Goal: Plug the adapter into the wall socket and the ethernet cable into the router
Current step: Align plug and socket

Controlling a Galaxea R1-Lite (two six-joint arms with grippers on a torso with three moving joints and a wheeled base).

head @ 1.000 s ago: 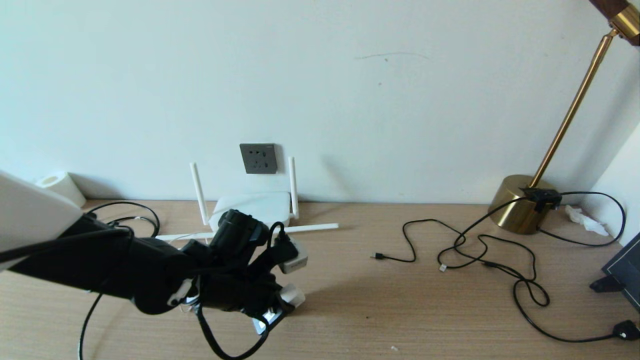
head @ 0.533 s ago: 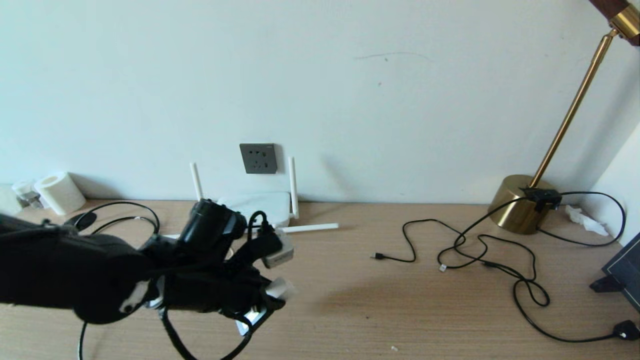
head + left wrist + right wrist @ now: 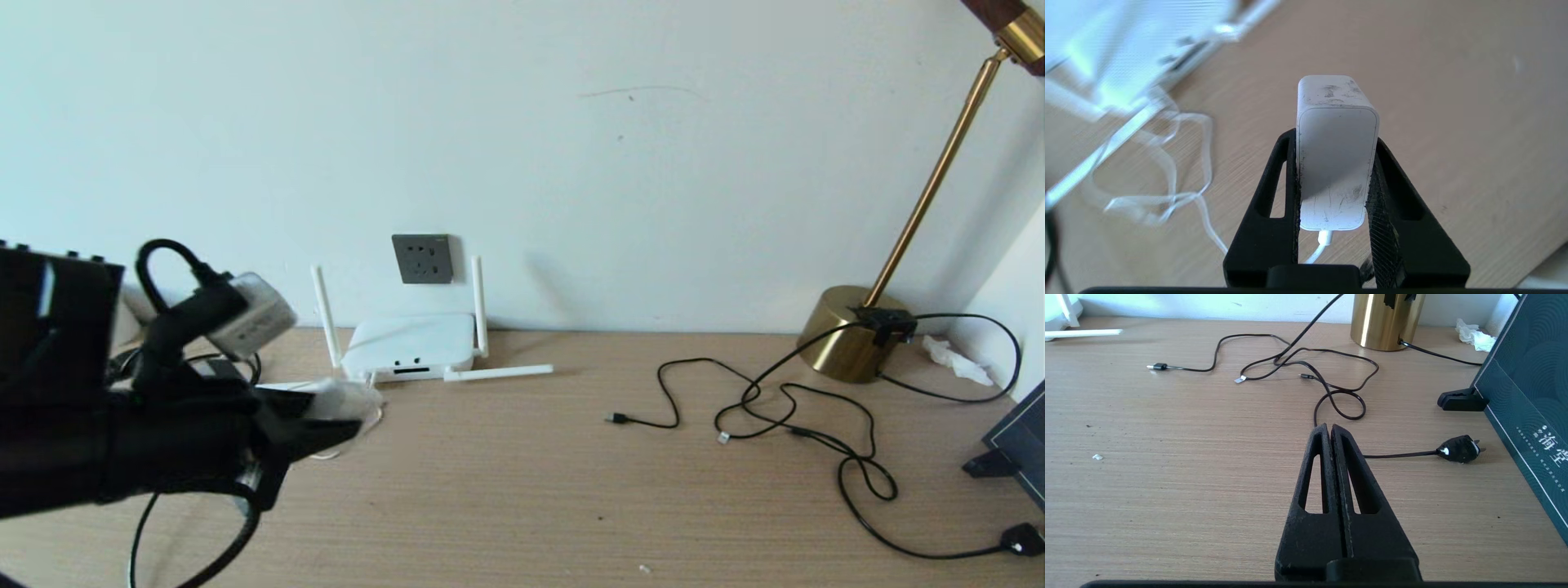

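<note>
We had the left claw (image 3: 1336,163) clamped on the flat sides of the adapter (image 3: 1336,151), a light, rigid, likely slippery brick trailing limp cord, socket (image 3: 422,258) well ahead of it.

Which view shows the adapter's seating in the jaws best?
The left wrist view: the adapter sits clamped between both jaws of the left gripper, cord trailing beneath. The head view shows only a blurred white shape at the gripper tip. The right wrist view misses it.
</note>
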